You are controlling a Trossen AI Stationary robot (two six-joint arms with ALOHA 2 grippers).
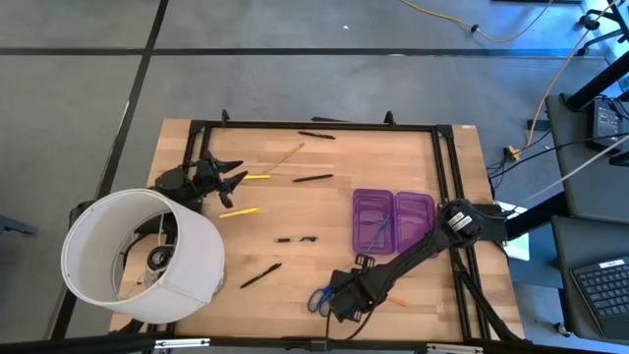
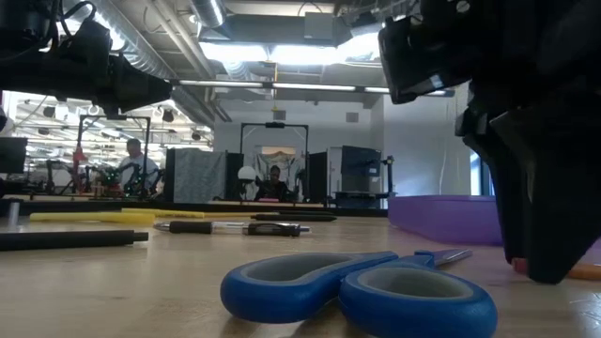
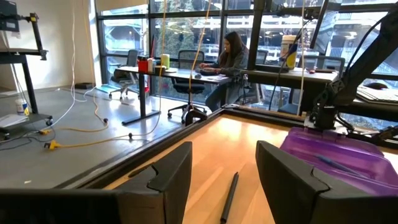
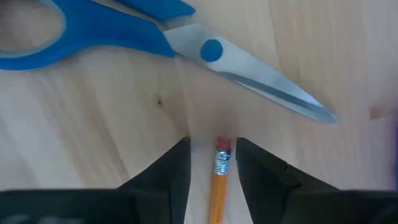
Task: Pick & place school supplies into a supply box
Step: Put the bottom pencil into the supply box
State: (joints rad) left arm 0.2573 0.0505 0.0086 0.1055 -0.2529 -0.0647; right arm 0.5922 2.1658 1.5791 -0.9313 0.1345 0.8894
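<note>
Your right gripper (image 4: pixel 212 163) is reaching down at the near edge of the table (image 1: pixel 393 157), its two fingers standing close on either side of an orange pencil (image 4: pixel 219 180). The eraser end is poking out between the tips. The fingers are still part open around the pencil, likely so it can be lifted lengthwise.

The blue-handled scissors (image 1: pixel 320 299) are lying flat just beside that gripper, blades closed, so you are working right alongside them.

The purple supply box (image 1: pixel 393 220) is sitting open on the right side of the table, near the right arm, with its lid folded flat next to the tray. That is leaving the tray clear from above. One thin blue pen (image 1: pixel 382 228) is already lying inside.

Counting what is showing on the table outside the box: one pair of scissors, three yellow or orange pencils besides the one between the fingers, and four or five dark pens or markers scattered across the middle and far edge.

Your left gripper (image 1: pixel 222 177) is waiting at the far left, fingers spread and empty, beside a large white cylinder (image 1: pixel 147 258).
</note>
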